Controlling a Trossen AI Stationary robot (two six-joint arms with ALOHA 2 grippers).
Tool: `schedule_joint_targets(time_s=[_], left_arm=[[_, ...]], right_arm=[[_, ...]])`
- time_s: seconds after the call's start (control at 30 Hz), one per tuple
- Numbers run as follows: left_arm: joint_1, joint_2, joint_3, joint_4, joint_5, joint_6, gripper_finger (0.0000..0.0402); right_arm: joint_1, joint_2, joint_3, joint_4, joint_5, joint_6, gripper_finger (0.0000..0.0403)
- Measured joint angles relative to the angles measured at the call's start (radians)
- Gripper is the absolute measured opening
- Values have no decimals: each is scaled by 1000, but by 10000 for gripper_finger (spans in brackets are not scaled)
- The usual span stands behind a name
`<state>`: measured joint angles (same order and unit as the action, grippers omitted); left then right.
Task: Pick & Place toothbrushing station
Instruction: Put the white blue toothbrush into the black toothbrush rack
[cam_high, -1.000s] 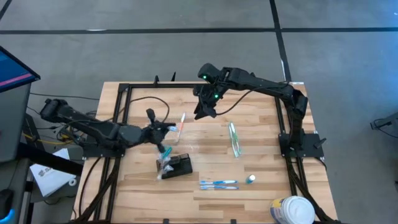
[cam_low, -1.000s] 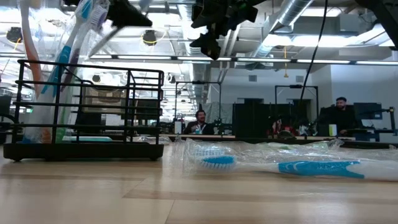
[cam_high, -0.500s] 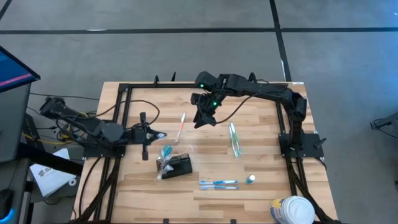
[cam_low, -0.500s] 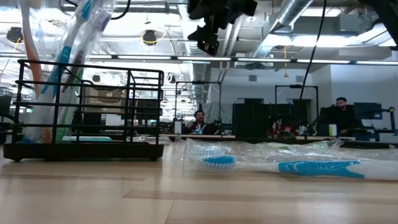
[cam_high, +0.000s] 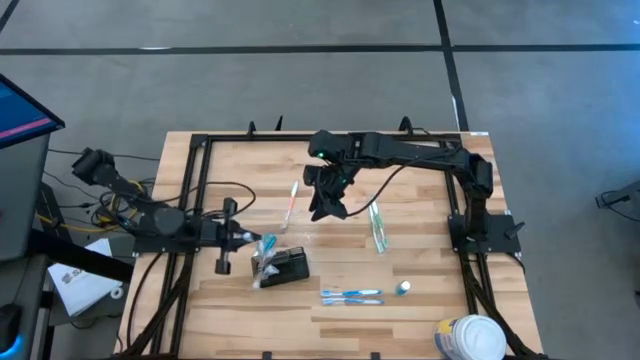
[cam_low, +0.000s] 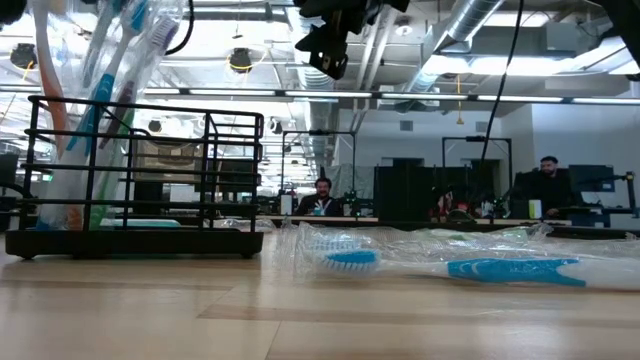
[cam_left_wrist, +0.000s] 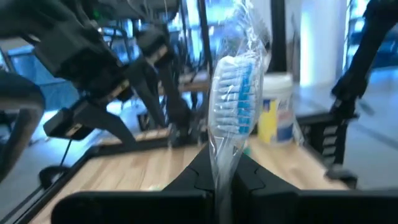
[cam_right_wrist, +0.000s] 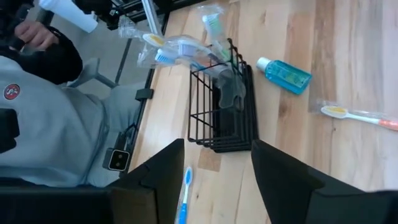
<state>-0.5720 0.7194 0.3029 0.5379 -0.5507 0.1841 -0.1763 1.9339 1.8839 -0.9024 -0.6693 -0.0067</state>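
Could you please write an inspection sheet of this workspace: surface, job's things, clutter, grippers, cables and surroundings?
Surface: wooden table with a black frame along its edges.
Job's things: toothbrushing station, a black wire rack, stands upright and holds wrapped toothbrushes.
Clutter: orange toothbrush, green toothbrush, two blue toothbrushes, small blue bottle, white tub at the table corner.
Grippers: left gripper is shut on a wrapped blue toothbrush beside the station; right gripper hangs open above the table near the orange toothbrush.
Cables: black cables run along the left arm.
Surroundings: people sit at desks behind the table.
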Motion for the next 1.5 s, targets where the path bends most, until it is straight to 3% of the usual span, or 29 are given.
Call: schedule_joint_targets(time_s=[0.3,0.47,0.93,1.5], left_arm=[[-16,55,-222,543,56,21,1],[-16,130,-261,739,129,18,0],[-16,406,-262,1036,196,21,0],[-16,550,-213,1032,198,13,2]], right_arm=[[-11,0,0,1,32,0,170],[-12,0,0,10,34,0,168],[1,0,0,18,40,9,168],[6,0,0,25,42,8,166]])
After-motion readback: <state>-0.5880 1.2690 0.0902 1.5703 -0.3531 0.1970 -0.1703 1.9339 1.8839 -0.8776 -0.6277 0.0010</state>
